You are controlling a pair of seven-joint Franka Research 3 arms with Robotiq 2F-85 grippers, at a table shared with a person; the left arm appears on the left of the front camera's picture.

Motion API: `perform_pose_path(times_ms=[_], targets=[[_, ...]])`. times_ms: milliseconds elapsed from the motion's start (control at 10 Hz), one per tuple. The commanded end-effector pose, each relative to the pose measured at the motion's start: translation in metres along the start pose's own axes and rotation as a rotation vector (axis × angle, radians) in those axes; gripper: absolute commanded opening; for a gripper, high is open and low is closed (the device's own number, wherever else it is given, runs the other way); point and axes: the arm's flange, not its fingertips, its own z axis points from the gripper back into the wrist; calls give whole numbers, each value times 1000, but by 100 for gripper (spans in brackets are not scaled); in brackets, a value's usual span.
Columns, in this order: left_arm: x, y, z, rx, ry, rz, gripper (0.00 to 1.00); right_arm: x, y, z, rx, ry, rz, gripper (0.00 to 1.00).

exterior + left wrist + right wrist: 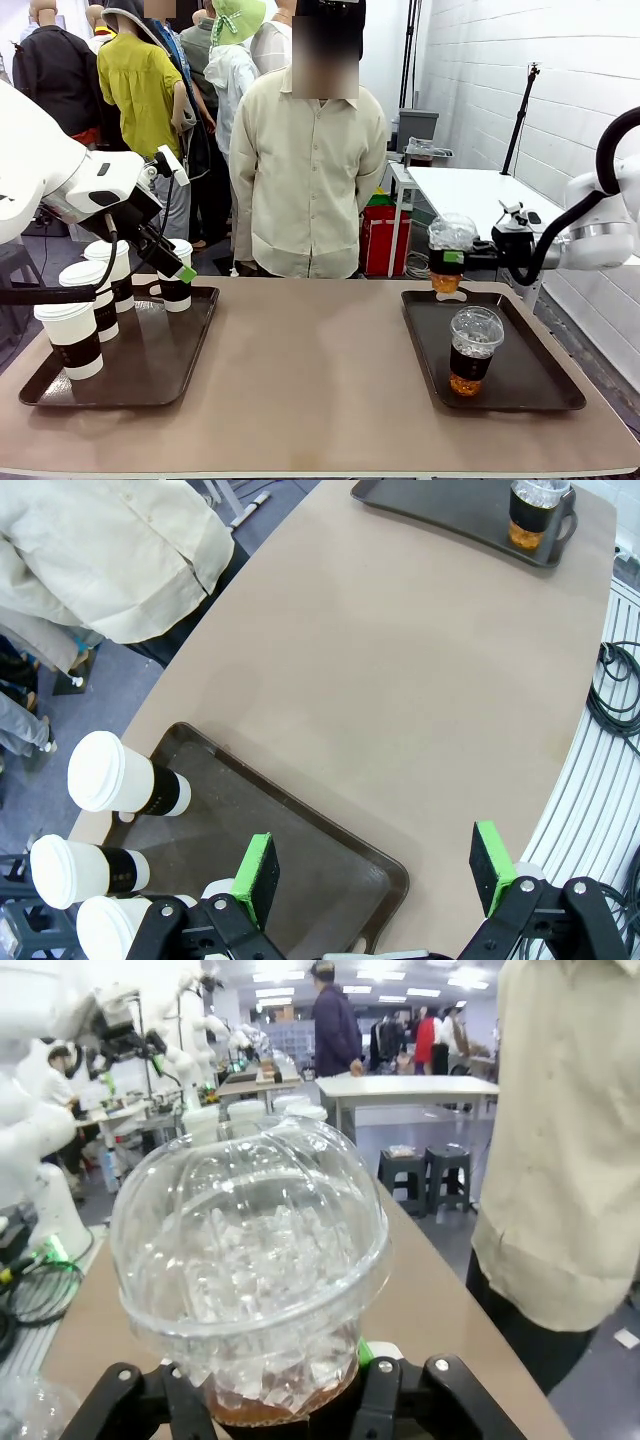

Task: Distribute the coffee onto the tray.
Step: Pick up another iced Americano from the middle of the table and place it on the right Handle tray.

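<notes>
From the front, a clear iced cup (pixel 452 250) is seen clamped in the right gripper (pixel 462 256) above the far edge of the right tray (pixel 530 385), where a second iced cup (pixel 474 349) stands. In the left wrist view, the left gripper (pixel 380 875) hangs with fingers apart over the left tray (pixel 330 845), beside paper cups (pixel 120 780). In the right wrist view, the domed lid (pixel 250 1250) looks brittle, so the cup is best held low on its wall; it is probably heavy with ice and slippery.
</notes>
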Motion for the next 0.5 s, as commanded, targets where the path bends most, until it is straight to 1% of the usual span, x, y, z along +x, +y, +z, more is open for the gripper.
perform_pose_path(times_ms=[0, 400], targets=[[-1, 0, 1, -3, 4, -1, 100, -13, 9, 12, 11, -16, 43, 46], [-1, 0, 1, -3, 4, -1, 100, -55, 7, 30, 12, -6, 27, 46]])
